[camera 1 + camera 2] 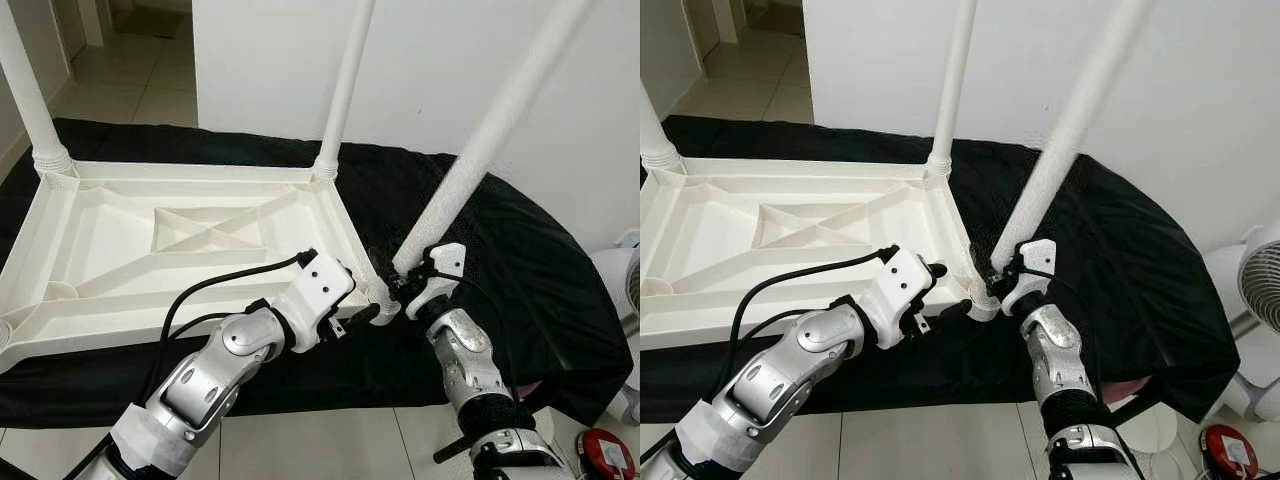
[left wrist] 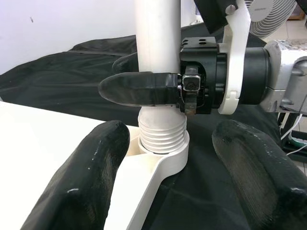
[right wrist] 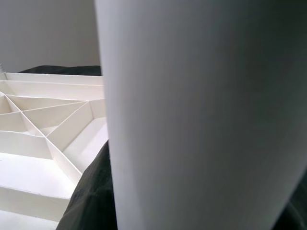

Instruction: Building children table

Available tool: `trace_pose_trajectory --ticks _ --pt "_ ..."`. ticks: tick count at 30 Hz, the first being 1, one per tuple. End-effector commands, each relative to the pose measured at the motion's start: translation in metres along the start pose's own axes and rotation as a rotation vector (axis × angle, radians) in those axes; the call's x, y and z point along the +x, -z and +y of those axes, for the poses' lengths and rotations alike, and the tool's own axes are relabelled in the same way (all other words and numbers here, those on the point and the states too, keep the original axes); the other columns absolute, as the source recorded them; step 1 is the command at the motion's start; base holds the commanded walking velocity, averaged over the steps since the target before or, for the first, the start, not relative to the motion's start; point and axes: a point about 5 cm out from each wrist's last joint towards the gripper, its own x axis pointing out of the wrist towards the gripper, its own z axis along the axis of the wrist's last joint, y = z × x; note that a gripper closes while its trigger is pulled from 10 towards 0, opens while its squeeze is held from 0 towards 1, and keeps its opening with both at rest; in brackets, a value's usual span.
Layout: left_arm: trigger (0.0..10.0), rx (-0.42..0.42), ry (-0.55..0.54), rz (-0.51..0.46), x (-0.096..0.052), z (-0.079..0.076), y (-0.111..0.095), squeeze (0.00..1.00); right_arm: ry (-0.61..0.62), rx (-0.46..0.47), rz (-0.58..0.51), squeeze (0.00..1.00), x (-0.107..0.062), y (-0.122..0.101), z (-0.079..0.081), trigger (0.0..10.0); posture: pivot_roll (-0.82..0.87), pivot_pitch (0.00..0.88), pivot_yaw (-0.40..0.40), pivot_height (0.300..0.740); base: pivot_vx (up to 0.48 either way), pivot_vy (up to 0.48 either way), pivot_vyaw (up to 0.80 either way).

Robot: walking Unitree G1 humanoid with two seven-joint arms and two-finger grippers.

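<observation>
**Q:** Head views: where does the assembly stand?

**A:** The white plastic table top [image 1: 180, 250] lies upside down on a black cloth [image 1: 520, 270], ribbed underside facing up. Two legs stand upright in the far corner sockets: far-left leg [image 1: 25, 85] and far-right leg [image 1: 345, 85]. A third leg [image 1: 490, 135] leans at a tilt, its lower end at the near-right corner socket [image 1: 982, 300]. The recessed panels of the underside hold nothing. A white fan [image 1: 1265, 290] stands past the cloth on the robot's right, and a red object [image 1: 608, 452] lies on the floor tiles.

**Q:** Gripper positions?

**A:** The right gripper [image 1: 405, 285] is clamped on the third leg just above the socket. The left gripper [image 1: 372, 312] sits beside the same corner, near the table top's edge.

**Q:** Left wrist view: condition of the tools?

**A:** The left gripper's fingers [image 2: 86, 182] are spread wide with nothing held; the socket and the edge of the table top lie between them. The leg's ribbed threaded end [image 2: 162, 132] sits in the socket's collar. One black finger of the right gripper [image 2: 139, 88] is pressed across the leg directly above the threads.

**Q:** Right wrist view?

**A:** The leg [image 3: 201, 115] stands very close to the lens. Beside it appear the table top's ribs [image 3: 48, 129] and a strip of the cloth.
</observation>
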Motion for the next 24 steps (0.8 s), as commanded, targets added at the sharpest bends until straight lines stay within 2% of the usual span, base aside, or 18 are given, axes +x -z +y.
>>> trace_pose_trajectory --ticks 1,10,16,18,20,22,24 --pt "10.0 0.009 0.069 -0.002 0.001 -0.003 -0.003 0.00 0.022 0.068 0.117 0.00 -0.011 0.026 0.001 10.0 0.04 0.000 -0.127 0.740 0.000 0.000 0.00" --pt "10.0 0.009 0.068 -0.005 0.001 -0.003 -0.005 0.00 0.061 0.094 0.154 0.00 -0.014 0.033 0.000 10.0 0.04 0.000 -0.128 0.740 0.000 0.000 0.00" --pt "10.0 0.010 0.066 -0.006 0.000 -0.003 -0.005 0.00 0.146 0.141 0.238 0.00 -0.014 0.041 -0.006 10.0 0.04 0.000 -0.127 0.740 0.000 0.000 0.00" --pt "10.0 0.011 0.068 -0.007 0.000 -0.003 -0.006 0.00 0.126 0.079 0.246 0.00 -0.014 0.041 -0.005 10.0 0.04 0.000 -0.126 0.740 0.000 0.000 0.00" --pt "10.0 0.011 0.068 -0.007 0.000 -0.003 -0.006 0.00 0.119 0.061 0.239 0.00 -0.014 0.040 -0.004 10.0 0.04 0.000 -0.126 0.740 0.000 0.000 0.00" --pt "10.0 0.011 0.067 -0.007 0.000 -0.003 -0.006 0.00 0.072 0.014 0.184 0.00 -0.017 0.037 0.000 10.0 0.04 0.000 -0.126 0.740 0.000 0.000 0.00" --pt "10.0 0.010 0.064 -0.007 0.000 -0.003 -0.006 0.00 0.057 0.014 0.134 0.00 -0.021 0.036 0.004 10.0 0.04 0.000 -0.126 0.740 0.000 0.000 0.00"
